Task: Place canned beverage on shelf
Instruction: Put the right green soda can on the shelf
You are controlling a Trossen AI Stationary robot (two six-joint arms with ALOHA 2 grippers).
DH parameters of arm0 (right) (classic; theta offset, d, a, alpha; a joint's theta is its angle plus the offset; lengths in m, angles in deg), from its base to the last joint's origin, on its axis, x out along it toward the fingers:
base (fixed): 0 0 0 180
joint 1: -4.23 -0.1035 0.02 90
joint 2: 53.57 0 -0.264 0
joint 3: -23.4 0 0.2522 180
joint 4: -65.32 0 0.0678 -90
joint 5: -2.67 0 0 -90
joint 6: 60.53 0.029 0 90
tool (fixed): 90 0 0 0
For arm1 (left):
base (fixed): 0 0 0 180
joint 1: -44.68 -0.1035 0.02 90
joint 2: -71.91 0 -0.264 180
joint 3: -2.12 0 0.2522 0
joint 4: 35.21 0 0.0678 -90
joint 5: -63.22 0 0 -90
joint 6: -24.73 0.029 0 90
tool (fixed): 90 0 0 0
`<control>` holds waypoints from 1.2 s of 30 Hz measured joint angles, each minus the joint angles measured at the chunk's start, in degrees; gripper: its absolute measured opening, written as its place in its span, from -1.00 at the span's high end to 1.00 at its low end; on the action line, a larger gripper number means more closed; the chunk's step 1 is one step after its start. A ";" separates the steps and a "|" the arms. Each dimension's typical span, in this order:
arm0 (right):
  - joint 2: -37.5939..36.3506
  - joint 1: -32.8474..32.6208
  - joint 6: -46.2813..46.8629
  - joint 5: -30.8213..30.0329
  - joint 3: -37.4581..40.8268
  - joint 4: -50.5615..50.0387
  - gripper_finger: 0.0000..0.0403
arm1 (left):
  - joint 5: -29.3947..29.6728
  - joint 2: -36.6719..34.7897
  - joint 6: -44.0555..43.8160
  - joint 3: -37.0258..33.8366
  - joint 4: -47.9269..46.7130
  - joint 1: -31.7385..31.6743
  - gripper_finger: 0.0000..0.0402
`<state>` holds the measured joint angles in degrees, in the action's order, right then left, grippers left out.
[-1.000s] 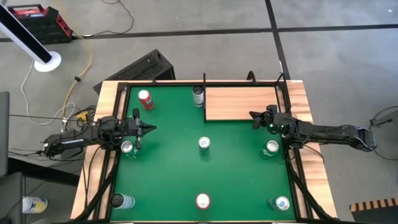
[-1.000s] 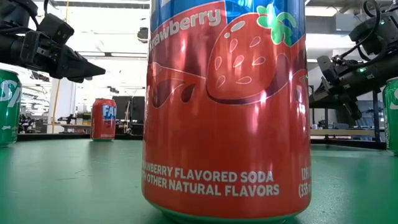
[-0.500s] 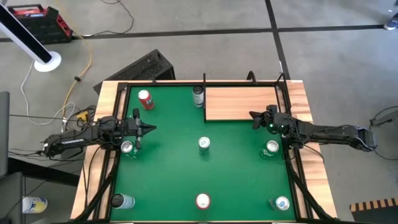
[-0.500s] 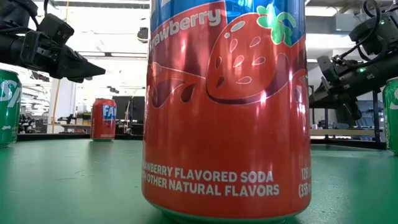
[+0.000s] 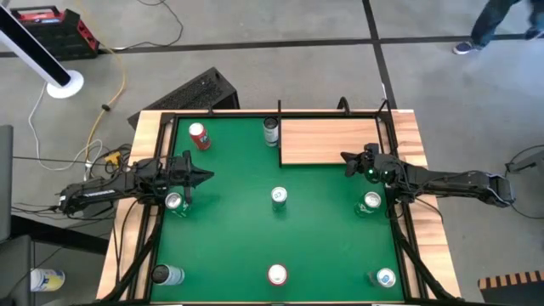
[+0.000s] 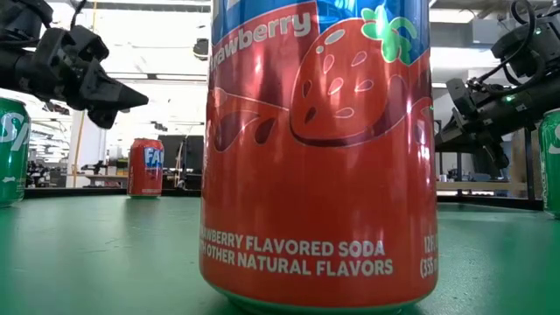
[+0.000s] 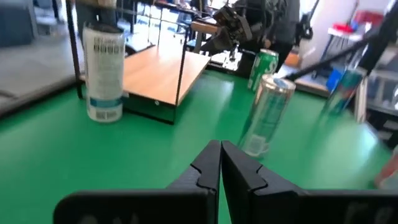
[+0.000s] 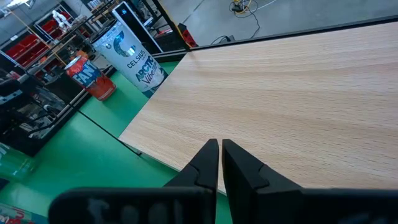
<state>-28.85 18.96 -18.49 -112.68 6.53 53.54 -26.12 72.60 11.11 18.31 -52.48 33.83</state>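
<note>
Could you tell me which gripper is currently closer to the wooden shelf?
The right. The right gripper hangs at the near edge of the shelf, fingers shut, while the left gripper is across the table on its left side, well away from the shelf.

You're looking at a robotics lab or workshop, not anybody's home: bare grey concrete floor (image 5: 280, 76) with dark lines across it, loose cables (image 5: 102, 110) trailing beside the green table (image 5: 229, 229), and a red-and-black box (image 5: 51, 24) parked on the floor. Past the table's edge you can see metal racks with red bins (image 8: 53, 25), and a person (image 5: 501, 21) walking by at the far corner.
</note>
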 joint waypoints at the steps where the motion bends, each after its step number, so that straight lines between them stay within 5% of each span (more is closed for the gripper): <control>1: 0.01 -0.01 0.00 -0.02 -0.02 0.00 0.76 | 1.07 0.01 -0.54 -0.06 0.37 0.00 1.00; 9: 0.01 0.03 0.00 -0.04 -0.02 0.21 0.76 | 13.88 0.02 -5.27 -0.07 1.75 -0.02 1.00; 16: 0.01 0.03 -0.21 0.42 0.00 1.83 0.76 | 17.38 0.04 -4.51 -0.07 5.35 -0.02 1.00; 25: 0.01 -1.91 -14.31 16.24 -1.90 17.11 0.76 | 19.90 0.04 8.51 -0.04 17.85 0.00 1.00; 30: 1.37 -6.84 -19.85 16.24 -12.51 5.96 0.76 | 21.19 0.02 14.34 0.02 20.86 -0.02 1.00; 36: 8.20 -13.29 -20.66 14.96 -33.25 -22.33 0.76 | 21.19 0.04 14.92 0.02 20.90 -0.02 1.00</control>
<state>-20.65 5.67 -39.14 -97.72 -26.72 31.21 -4.93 72.64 26.03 18.34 -31.58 33.81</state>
